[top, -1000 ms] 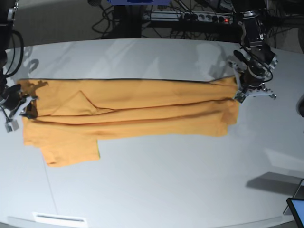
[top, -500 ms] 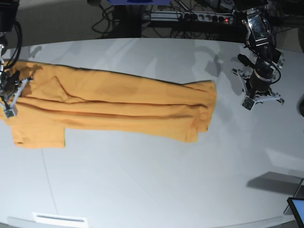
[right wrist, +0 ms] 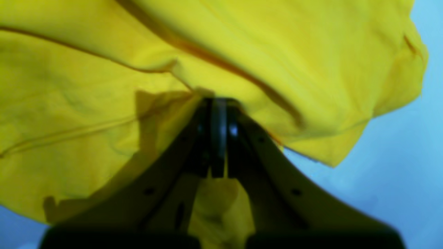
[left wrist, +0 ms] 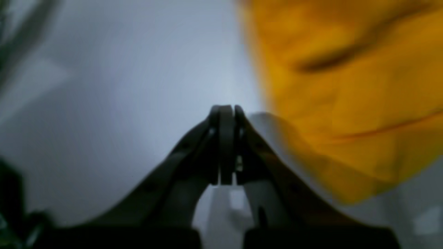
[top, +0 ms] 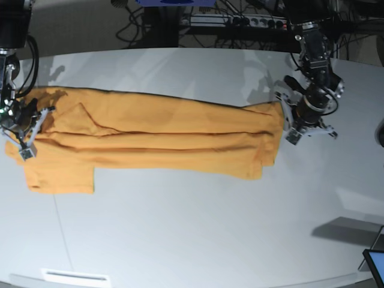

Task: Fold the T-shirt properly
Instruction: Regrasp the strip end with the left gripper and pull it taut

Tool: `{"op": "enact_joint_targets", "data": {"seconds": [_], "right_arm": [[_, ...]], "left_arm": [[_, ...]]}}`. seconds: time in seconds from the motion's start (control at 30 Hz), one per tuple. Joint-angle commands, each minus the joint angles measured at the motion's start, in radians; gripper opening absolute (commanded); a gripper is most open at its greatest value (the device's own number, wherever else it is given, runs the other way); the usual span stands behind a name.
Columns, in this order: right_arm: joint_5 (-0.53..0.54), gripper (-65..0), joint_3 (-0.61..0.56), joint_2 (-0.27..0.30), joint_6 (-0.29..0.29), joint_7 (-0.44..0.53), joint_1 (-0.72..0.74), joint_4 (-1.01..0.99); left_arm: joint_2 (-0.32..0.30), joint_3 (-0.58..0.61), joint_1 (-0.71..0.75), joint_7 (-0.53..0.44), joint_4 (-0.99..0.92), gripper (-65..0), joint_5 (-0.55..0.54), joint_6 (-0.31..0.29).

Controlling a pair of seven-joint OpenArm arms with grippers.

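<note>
T-shirt (top: 150, 135) lies on the white table (top: 198, 228) as a long narrow band, folded lengthwise, running across the base view from my right arm's side to my left arm's side. One sleeve sticks out toward the near edge at the right-arm end, so that end is wider. Several long creases run the length of the band.

My right gripper (right wrist: 218, 103): jaws pressed together, no gap between the tips. Wrist view shows fabric bunched right at the tips and draped around both fingers, with more cloth visible between the finger bases, so I'm clamped on the T-shirt at that end. In the base view it sits on the shirt's end edge (top: 24, 123).

My left gripper (left wrist: 226, 110): jaws fully closed, tips touching, nothing visible between them. Wrist view is blurred, but the tips sit over bare table with the shirt's edge (left wrist: 346, 86) just beside them, off to one side. Not holding cloth as far as I can see. Base view puts it (top: 297, 123) right next to the shirt's other end, close to the corner; can't tell contact from that angle
</note>
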Motion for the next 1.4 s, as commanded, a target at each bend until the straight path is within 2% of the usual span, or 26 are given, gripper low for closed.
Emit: {"op": "enact_joint_targets", "data": {"seconds": [0.0,0.2,0.43,0.6,0.8,0.87,0.97,1.13,1.23,1.37], "right_arm": [[0.010,-63.8,-0.004,0.007,0.014,-0.015,0.000,0.003],[0.010,-63.8,-0.004,0.015,0.014,-0.014,0.000,-0.029],[0.010,-64.0,-0.007,0.015,0.019,0.001,-0.003,-0.054],[0.010,-64.0,-0.007,0.011,0.019,0.003,-0.003,-0.054],[0.010,-64.0,-0.007,0.011,0.019,0.003,-0.006,-0.054],[0.010,-64.0,-0.007,0.011,0.019,0.003,-0.007,-0.054],[0.010,-64.0,-0.007,0.011,0.019,0.003,-0.007,-0.054],[0.010,-64.0,-0.007,0.014,0.019,0.001,-0.007,-0.052],[0.010,-63.8,-0.007,0.015,0.020,0.001,-0.007,-0.045],[0.010,-57.9,-0.009,0.009,0.022,0.001,-0.009,-0.043]], "left_arm": [[0.010,-0.002,-0.024,-0.018,0.017,-65.0,-0.008,0.010],[0.060,0.008,-0.069,-0.018,0.022,-65.0,-0.005,0.010],[0.065,0.010,-0.077,-0.011,0.111,-65.0,-0.006,0.010],[0.065,0.080,-0.086,-0.018,0.051,-65.0,-0.011,0.010],[0.062,0.099,-0.089,-0.018,-0.026,-65.0,-0.195,0.010],[0.060,0.097,-0.090,-0.019,-0.044,-65.0,-0.215,0.010],[0.060,0.097,-0.107,-0.019,-0.076,-65.0,-0.212,0.010],[0.046,0.074,-0.083,-0.019,-0.099,-65.0,-0.091,0.010],[0.046,0.030,-0.060,-0.021,-0.081,-65.0,-0.081,0.010],[0.046,-0.027,-0.054,-0.021,-0.061,-65.0,-0.074,0.010]]}}
